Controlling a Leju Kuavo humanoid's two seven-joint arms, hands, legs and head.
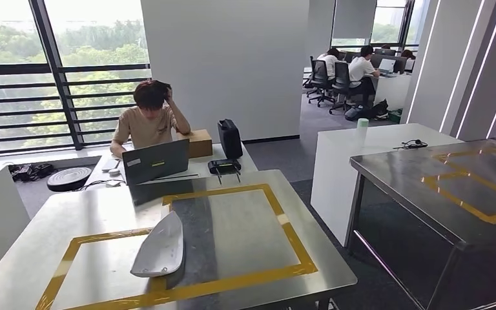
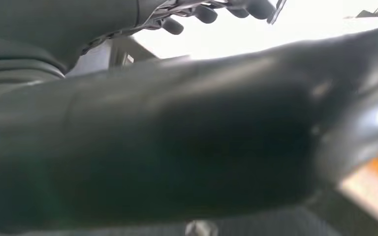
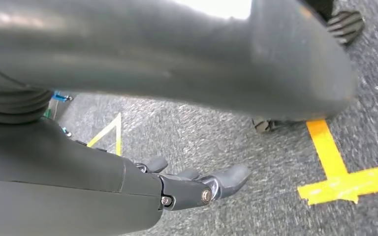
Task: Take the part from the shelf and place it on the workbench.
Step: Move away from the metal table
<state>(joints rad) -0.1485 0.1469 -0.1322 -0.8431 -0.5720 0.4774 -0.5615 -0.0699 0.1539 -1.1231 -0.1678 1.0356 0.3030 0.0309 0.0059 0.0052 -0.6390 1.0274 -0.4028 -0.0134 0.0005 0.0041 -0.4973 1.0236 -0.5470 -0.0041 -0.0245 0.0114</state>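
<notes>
1. White moulded shell, plastic by the look of it: the part (image 1: pixel 159 248) lies on the steel counter (image 1: pixel 252 226) in front of me, across the middle strip of the yellow tape frame (image 1: pixel 284 219), pointed end toward the person at the laptop (image 1: pixel 155 161).
2. Judging from that, the placing looks done; the part sits apart from both my arms.
3. Handling, as I judge it: a thin, stiff, curved piece, probably light, smooth enough to slip. I would take it across the broad rounded end or along a long edge, not by the thin tip, which might flex or crack.
4. My left hand (image 2: pixel 211 11) shows in its wrist view with dark fingers (image 2: pixel 204 14) held apart and nothing in them; it is released.
5. My right hand (image 3: pixel 192 184) hangs over grey carpet (image 3: pixel 275 157) marked with yellow floor tape (image 3: pixel 344 182), fingers loosely extended and holding nothing.
6. Containers: a brown cardboard box (image 1: pixel 199 143) sits beside the person, closed as far as I can tell, contents unseen. A black case (image 1: pixel 230 138) stands upright next to it.
7. A second steel counter (image 1: pixel 452 187) with its own yellow frame stands to the right.
</notes>
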